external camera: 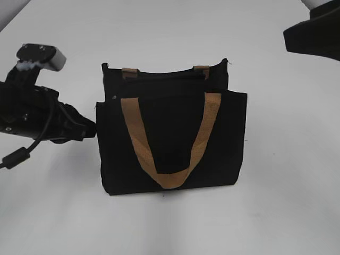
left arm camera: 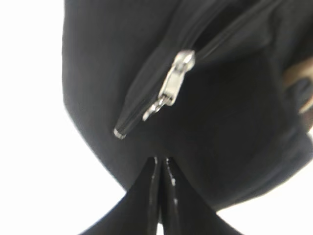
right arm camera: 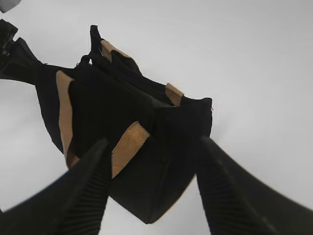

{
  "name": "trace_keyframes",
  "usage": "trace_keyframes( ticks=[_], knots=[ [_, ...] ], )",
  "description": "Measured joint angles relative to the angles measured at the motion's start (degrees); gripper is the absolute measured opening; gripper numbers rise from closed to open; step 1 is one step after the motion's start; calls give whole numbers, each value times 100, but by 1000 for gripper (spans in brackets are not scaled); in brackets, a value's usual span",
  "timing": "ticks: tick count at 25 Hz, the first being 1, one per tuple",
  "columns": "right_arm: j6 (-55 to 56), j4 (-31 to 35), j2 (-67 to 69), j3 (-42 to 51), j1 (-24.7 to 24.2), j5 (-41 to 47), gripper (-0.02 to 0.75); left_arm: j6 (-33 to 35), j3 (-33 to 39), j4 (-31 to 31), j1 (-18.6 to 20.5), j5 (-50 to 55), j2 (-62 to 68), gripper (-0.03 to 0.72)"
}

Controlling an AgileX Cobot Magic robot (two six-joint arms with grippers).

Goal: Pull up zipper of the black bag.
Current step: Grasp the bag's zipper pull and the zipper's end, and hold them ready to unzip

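A plain white tabletop point(external camera: 276, 212) fills the scene, bare and evenly lit. Near its middle stands the boxy black fabric bag point(external camera: 172, 138), upright, its front pocket panel facing the near side and a tan-brown webbing handle point(external camera: 170, 141) hanging in a loop down the front.

The cloth looks soft and light, so the bag will likely sag or slide if pulled without being braced. The zipper point(left arm camera: 195, 51) runs along the top edge; in the left wrist view its small silvery metal pull point(left arm camera: 171, 85) sits close to the left end of the zip line, dangling loose. That little pull is the place to pinch, though it looks thin and slippery, and a grip could easily slip off it.

The left gripper point(left arm camera: 160, 164) has its fingers pressed together on the black fabric at the bag's left side just below the zip end, but holding none of the cloth. The right gripper point(right arm camera: 151, 161) hangs above and to the far right with its ribbed fingers point(right arm camera: 88, 196) spread wide, holding nothing.
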Motion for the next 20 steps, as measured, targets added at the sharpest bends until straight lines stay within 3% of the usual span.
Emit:
trace_keyframes(
  ticks=[5,12,17,20],
  knots=[
    [-2,18,0,0,0,69,433,-54,247,-319,5,-284,254,24],
    [-18,18,25,0,0,68,433,-59,578,-1087,5,-1039,323,350],
    [-42,23,117,0,0,68,433,-59,775,-1806,5,-1811,340,384],
    [-96,23,166,0,0,74,433,-53,775,-1782,5,-1713,346,370]
  ],
)
